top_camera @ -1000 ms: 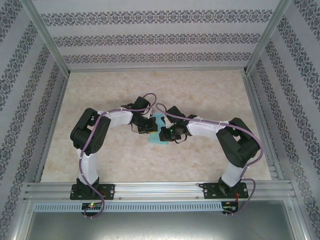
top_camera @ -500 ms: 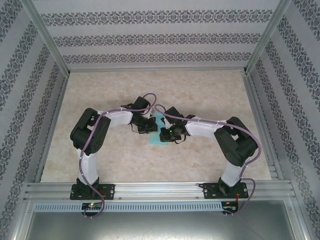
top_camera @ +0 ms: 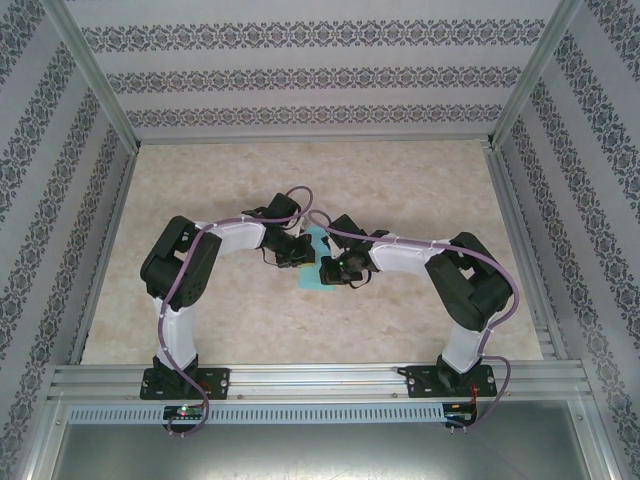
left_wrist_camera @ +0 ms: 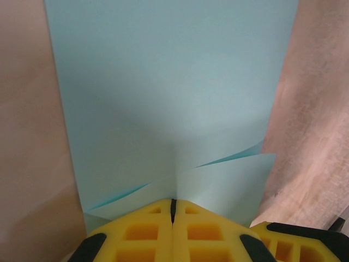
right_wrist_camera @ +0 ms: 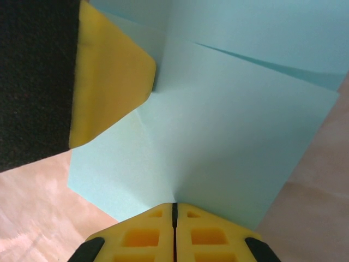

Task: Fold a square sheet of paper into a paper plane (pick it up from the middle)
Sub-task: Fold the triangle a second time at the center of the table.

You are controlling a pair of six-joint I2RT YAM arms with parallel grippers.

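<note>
- left end effector [top_camera: 292, 252] is sitting at the left edge of the square sheet of paper [top_camera: 309, 283], mid desk [top_camera: 400, 180], arm reaching in from the left
- in the left wrist view the left end effector [left_wrist_camera: 173, 201] is showing its yellow fingers [left_wrist_camera: 142, 229] pressed together with no gap, tips meeting the square sheet of paper [left_wrist_camera: 169, 98] where a faint ridge is running up; it seems to be nipping the paper there, probably to pin that side
- paper is lying partly folded between the two arms, with layered flaps peeking out either side of the tips
- right end effector [top_camera: 335, 268] is coming in from the right, near-touching the left one over the sheet
- right wrist view: right end effector [right_wrist_camera: 174, 206] is also closed tight, with creases in the square sheet of paper [right_wrist_camera: 234, 125] converging on its tips, so likely gripping the opposite edge
- a left finger [right_wrist_camera: 109, 82] is resting on the far fold, likely holding the crease down while the right works
</note>
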